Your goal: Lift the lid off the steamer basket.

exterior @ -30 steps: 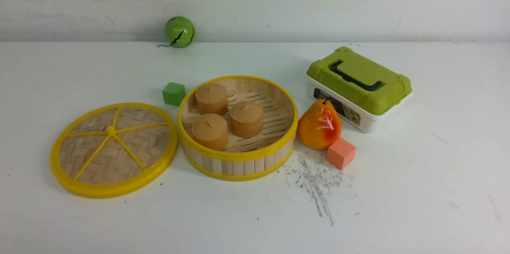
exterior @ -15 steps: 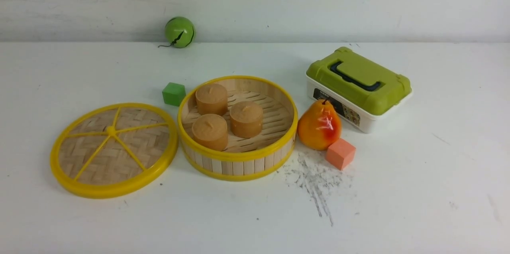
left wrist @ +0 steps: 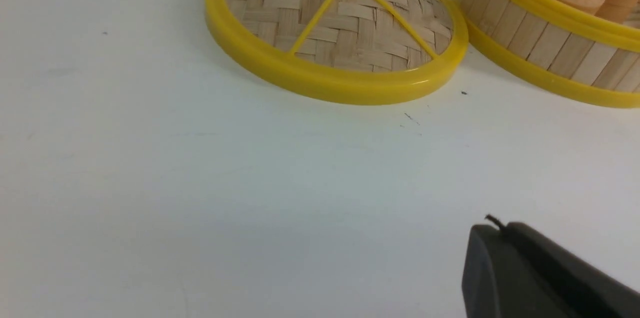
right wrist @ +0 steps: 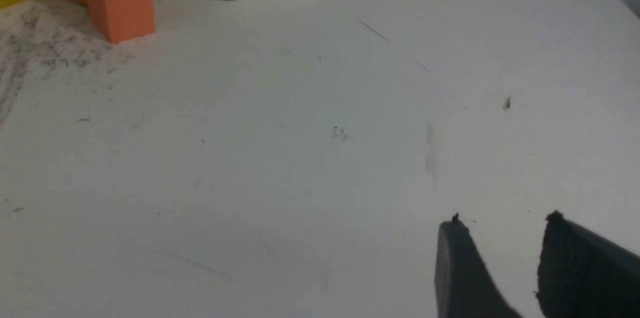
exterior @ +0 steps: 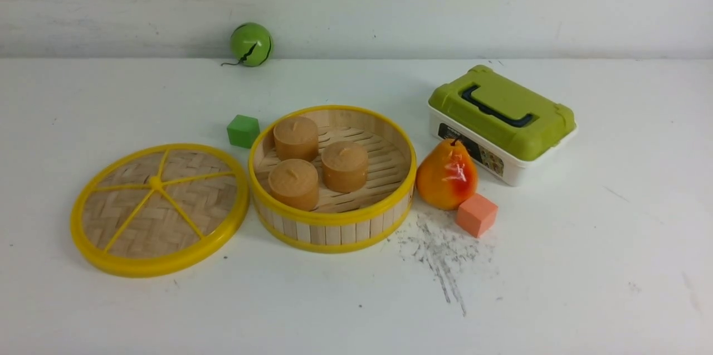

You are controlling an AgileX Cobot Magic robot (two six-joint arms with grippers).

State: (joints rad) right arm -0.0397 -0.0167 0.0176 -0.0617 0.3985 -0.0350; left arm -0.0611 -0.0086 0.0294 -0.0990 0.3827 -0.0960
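Observation:
The lid (exterior: 159, 208), a woven bamboo disc with yellow rim and spokes, lies flat on the table just left of the steamer basket (exterior: 332, 215), touching or nearly touching it. The basket is uncovered and holds three tan cylinders (exterior: 345, 166). In the left wrist view the lid (left wrist: 335, 23) and basket wall (left wrist: 545, 48) lie ahead of my left gripper (left wrist: 500, 228), whose jaws are shut together, empty, well short of the lid. My right gripper (right wrist: 502, 223) is open and empty over bare table. Neither gripper shows in the front view.
A green cube (exterior: 243, 131) sits behind the lid and basket. A pear (exterior: 447, 175) and an orange cube (exterior: 476, 214) stand right of the basket, with a white box with olive-green lid (exterior: 501, 121) behind. A green ball (exterior: 251, 44) rests by the back wall.

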